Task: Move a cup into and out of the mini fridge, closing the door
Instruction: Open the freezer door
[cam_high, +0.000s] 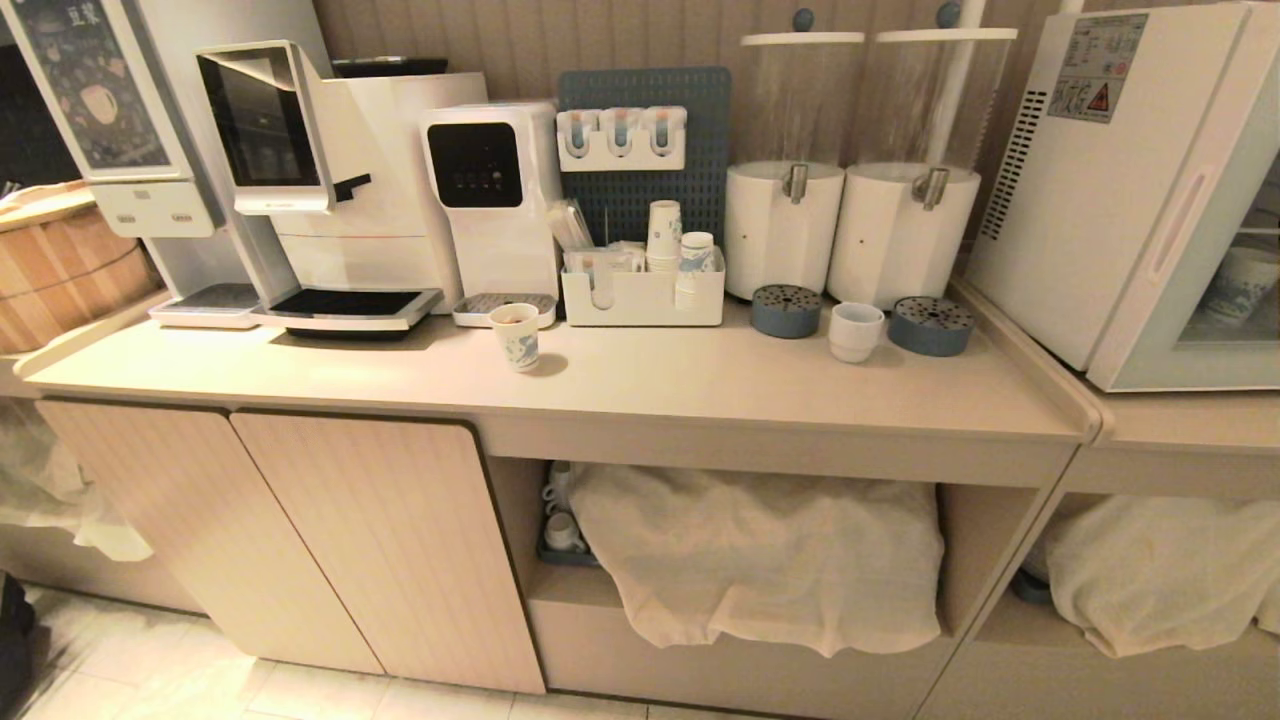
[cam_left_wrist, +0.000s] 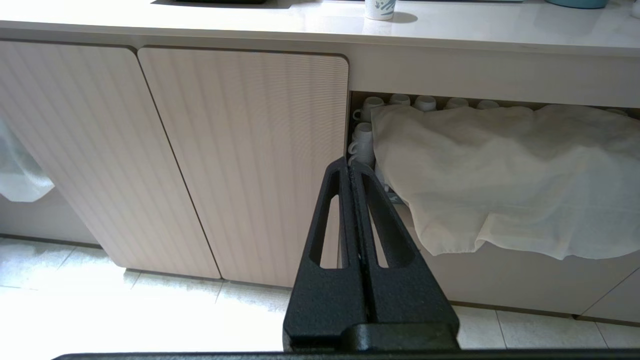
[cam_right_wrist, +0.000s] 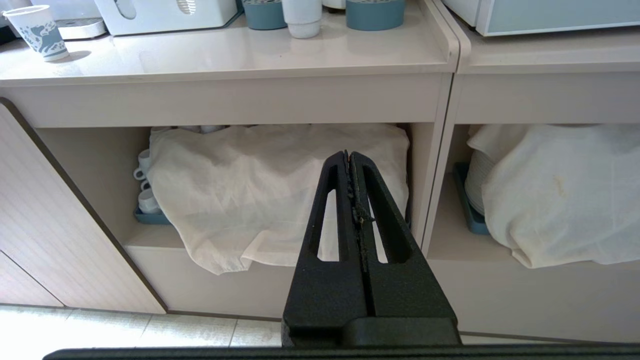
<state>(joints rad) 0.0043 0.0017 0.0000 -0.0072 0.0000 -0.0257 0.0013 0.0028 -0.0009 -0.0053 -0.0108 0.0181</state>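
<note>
Both our left claw (cam_left_wrist: 350, 167) and right claw (cam_right_wrist: 349, 157) hang pinched together, empty, below the desk (cam_high: 700, 385), so nothing is begun: the small white ceramic cup (cam_high: 856, 331) sits outside the white boxy mini fridge (cam_high: 1120, 190), its glass-windowed door (cam_high: 1215, 270) shut.

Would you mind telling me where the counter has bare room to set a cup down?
The front strip of the counter is bare from the paper cup to the right edge, before the white cup. The back row is crowded: machines, organizer, dispensers and blue drip trays.

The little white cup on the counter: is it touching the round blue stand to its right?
Apart. In the head view, a strip of bare counter shows between the cup and the blue stand; the right wrist view shows that gap too.
</note>
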